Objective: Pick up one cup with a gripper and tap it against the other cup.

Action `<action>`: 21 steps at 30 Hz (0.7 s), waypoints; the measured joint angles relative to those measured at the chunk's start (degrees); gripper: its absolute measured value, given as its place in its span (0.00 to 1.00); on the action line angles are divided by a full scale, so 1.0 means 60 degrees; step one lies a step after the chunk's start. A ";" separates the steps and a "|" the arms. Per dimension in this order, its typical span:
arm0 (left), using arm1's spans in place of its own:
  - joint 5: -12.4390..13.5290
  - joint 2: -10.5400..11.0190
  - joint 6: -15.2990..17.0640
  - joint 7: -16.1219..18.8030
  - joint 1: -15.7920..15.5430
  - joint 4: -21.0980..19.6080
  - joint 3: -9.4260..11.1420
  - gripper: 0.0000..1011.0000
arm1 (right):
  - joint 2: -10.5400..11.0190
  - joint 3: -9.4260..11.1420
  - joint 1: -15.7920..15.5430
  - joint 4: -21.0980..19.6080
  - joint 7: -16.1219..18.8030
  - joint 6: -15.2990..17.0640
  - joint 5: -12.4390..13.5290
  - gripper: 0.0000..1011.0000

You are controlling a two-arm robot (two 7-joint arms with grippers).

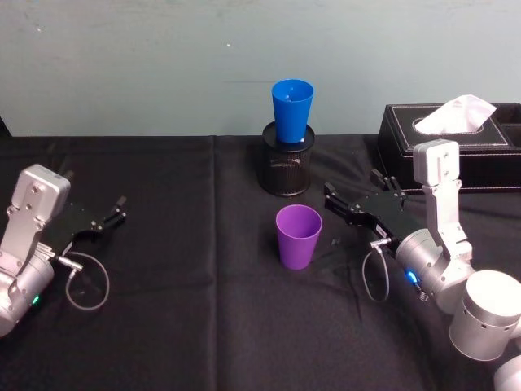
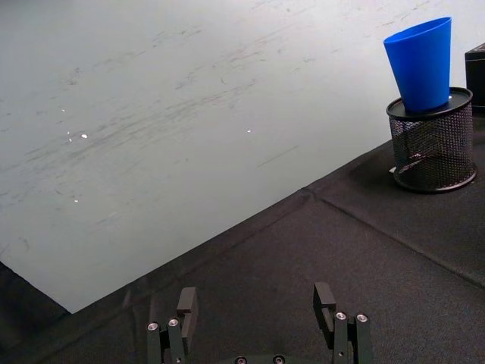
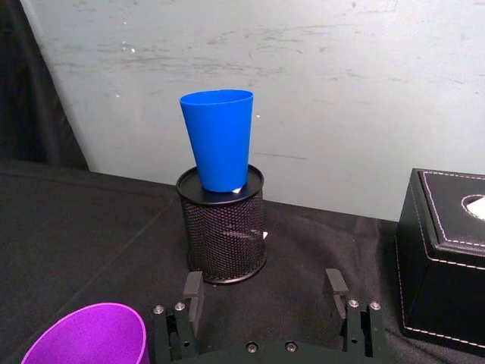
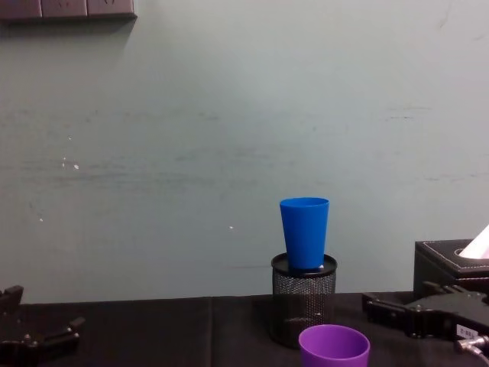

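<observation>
Swing right gripper (image 1: 335, 201), jaws open, from beside purple cup (image 1: 298, 236) to straddle its wall squarely; grip gently. Left gripper (image 1: 116, 209) parked far off, jaws open.

Other cup (image 1: 292, 109) atop holder (image 1: 286, 165), behind cup (image 1: 297, 235)

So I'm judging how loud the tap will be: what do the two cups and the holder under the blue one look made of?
The purple cup and the blue cup look like smooth plastic with thin, evenly coloured walls. The pen holder looks like black wire mesh, probably metal, with light showing through its weave.
</observation>
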 joint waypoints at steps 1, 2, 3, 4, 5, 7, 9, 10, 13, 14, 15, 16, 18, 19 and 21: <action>0.0000 0.0000 0.0000 0.0000 0.0000 0.0000 0.0000 0.99 | 0.0000 0.0000 0.0000 0.0000 -0.0001 0.0001 0.0000 0.99; 0.0000 0.0000 0.0000 0.0000 0.0000 0.0001 0.0000 0.99 | 0.0000 0.0000 0.0000 0.0000 -0.0001 0.0002 0.0000 0.99; 0.0000 0.0000 0.0000 0.0000 0.0000 0.0000 0.0000 0.99 | 0.0000 0.0000 0.0000 0.0000 -0.0002 0.0002 0.0001 0.99; 0.0000 0.0000 0.0000 0.0000 0.0000 0.0000 0.0000 0.99 | 0.0000 0.0000 0.0000 0.0000 -0.0003 0.0002 0.0001 0.99; 0.0000 0.0000 0.0000 0.0001 0.0000 0.0000 0.0000 0.99 | 0.0000 0.0000 0.0000 0.0000 -0.0004 0.0003 0.0001 0.99; 0.0000 0.0000 0.0000 0.0000 0.0001 0.0000 0.0000 0.99 | 0.0000 0.0000 0.0000 0.0000 -0.0006 0.0003 0.0001 0.99; 0.0000 0.0000 0.0000 0.0000 0.0000 0.0000 0.0000 0.99 | 0.0000 0.0000 0.0000 0.0000 -0.0007 0.0003 0.0001 0.99; 0.0000 0.0000 0.0000 0.0001 0.0000 0.0000 0.0000 0.99 | 0.0000 0.0000 0.0000 0.0000 -0.0008 0.0003 0.0001 0.99; 0.0000 0.0000 0.0000 0.0000 0.0000 0.0000 0.0000 0.99 | 0.0000 0.0000 0.0000 0.0000 -0.0010 0.0003 0.0001 0.99; 0.0000 0.0000 0.0000 0.0000 0.0001 0.0000 0.0000 0.99 | 0.0000 0.0000 0.0000 0.0000 -0.0011 0.0003 0.0001 0.99; 0.0000 0.0000 0.0000 0.0000 0.0000 0.0000 0.0000 0.99 | 0.0000 0.0000 0.0000 0.0000 -0.0011 0.0003 0.0001 0.99; 0.0001 0.0000 0.0000 0.0000 0.0000 0.0000 0.0000 0.99 | 0.0000 0.0000 0.0000 0.0000 -0.0011 0.0003 0.0001 0.99; 0.0000 0.0000 -0.0001 0.0000 0.0000 0.0000 0.0000 0.99 | 0.0000 0.0000 0.0001 0.0000 -0.0012 0.0003 0.0001 0.99; 0.0000 0.0000 0.0000 0.0000 0.0001 0.0000 0.0000 0.99 | 0.0000 0.0000 0.0000 0.0000 -0.0012 0.0003 0.0001 0.99; 0.0000 0.0000 0.0000 0.0000 0.0001 0.0000 0.0000 0.99 | 0.0000 0.0000 0.0000 0.0000 -0.0011 0.0003 0.0001 0.99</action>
